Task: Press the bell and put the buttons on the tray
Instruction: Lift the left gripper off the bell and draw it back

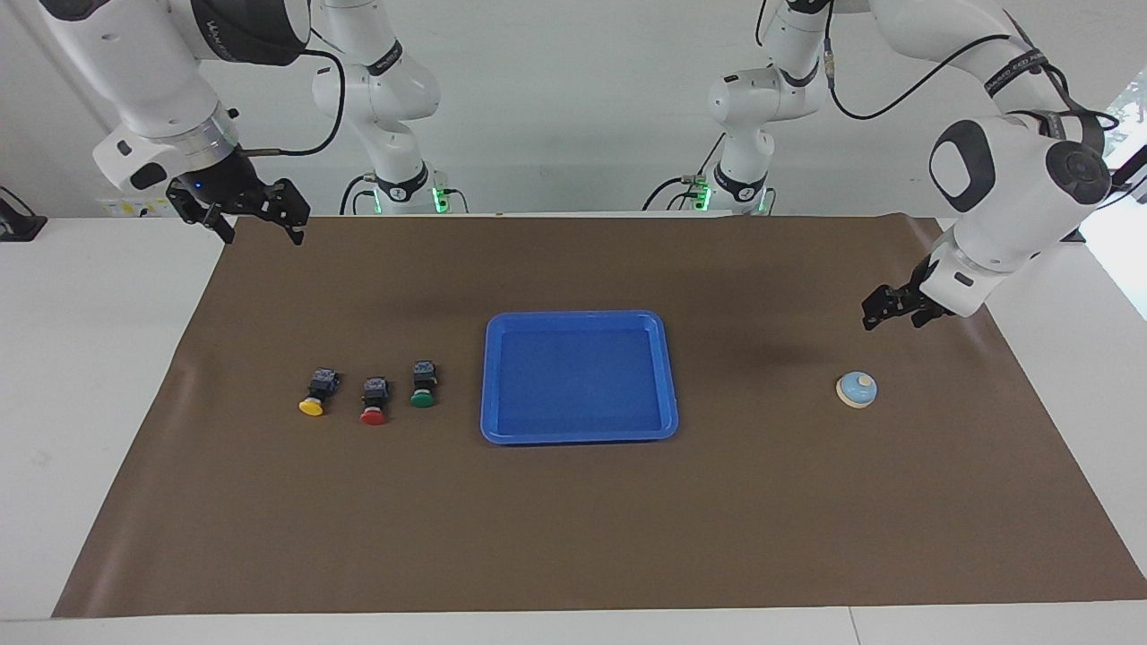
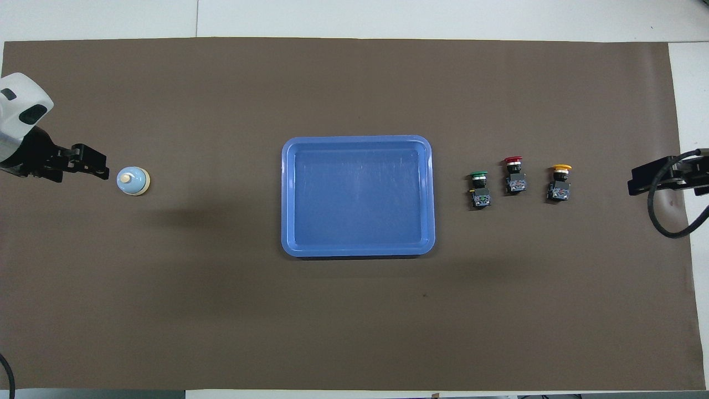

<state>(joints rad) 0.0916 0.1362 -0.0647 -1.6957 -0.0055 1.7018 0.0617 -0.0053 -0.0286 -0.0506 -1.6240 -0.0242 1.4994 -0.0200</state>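
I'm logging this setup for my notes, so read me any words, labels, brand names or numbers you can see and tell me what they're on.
Dark bands on the arms' links carry white lettering, too small to read.
The small label faces on the three buttons' black bodies: too small to read.
The tray, the bell and the brown mat: no text at all.

The tray [image 1: 580,321] lies in the middle of the desk [image 1: 573,537]. The bell [image 1: 857,389] stands well apart from it, toward the left arm's end. The three buttons [image 1: 374,399] lie in a row toward the right arm's end, each on its side with the cap pointing away from the robots. One button is just beside the tray, the others follow outward.
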